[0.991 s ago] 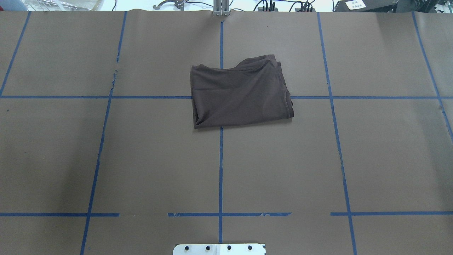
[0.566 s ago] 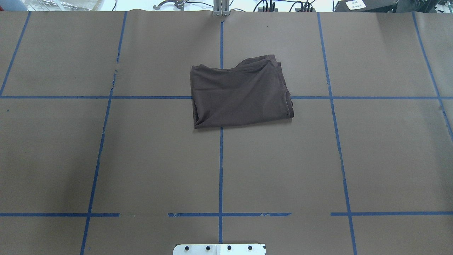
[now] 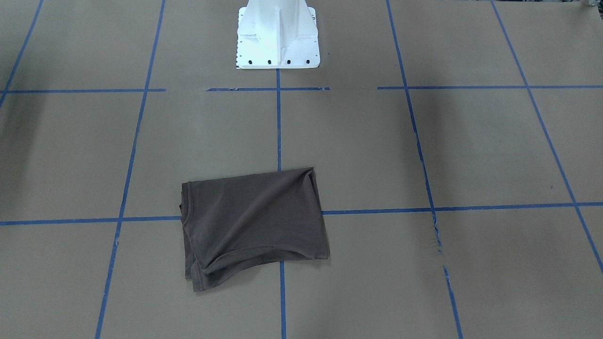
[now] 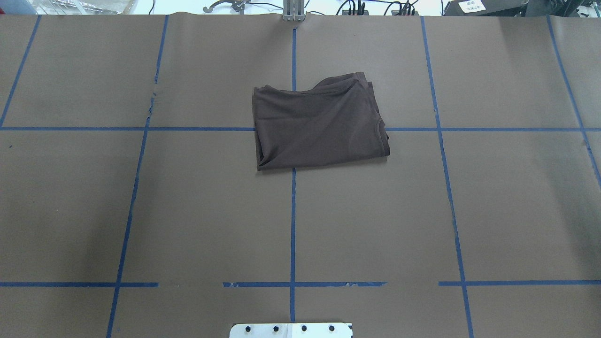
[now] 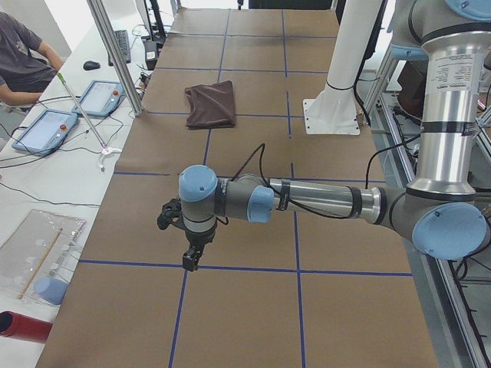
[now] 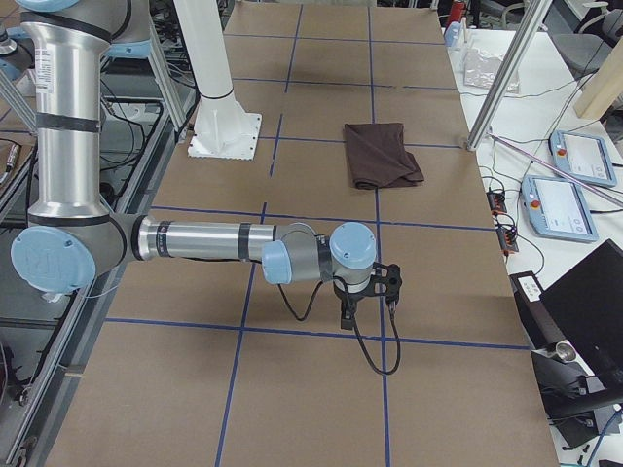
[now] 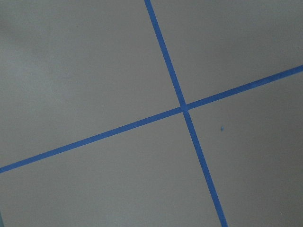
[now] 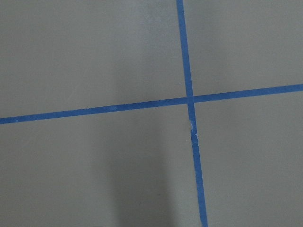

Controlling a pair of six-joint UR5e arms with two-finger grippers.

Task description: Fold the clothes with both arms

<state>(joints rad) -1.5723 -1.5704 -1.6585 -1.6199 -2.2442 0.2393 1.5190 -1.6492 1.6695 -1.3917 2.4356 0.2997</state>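
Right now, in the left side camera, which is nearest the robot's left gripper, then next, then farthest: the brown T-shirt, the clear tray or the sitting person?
Starting from the left gripper:
1. clear tray, off to its side and nearly level with it.
2. T-shirt, lying flat and well farther along.
3. person, seated in the far corner of this view.

Overhead and front views face oppositely, sharing the T-shirt (image 4: pixel 319 126).

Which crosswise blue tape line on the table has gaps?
The near line, by the white base; the far line is whole and passes under the shirt.
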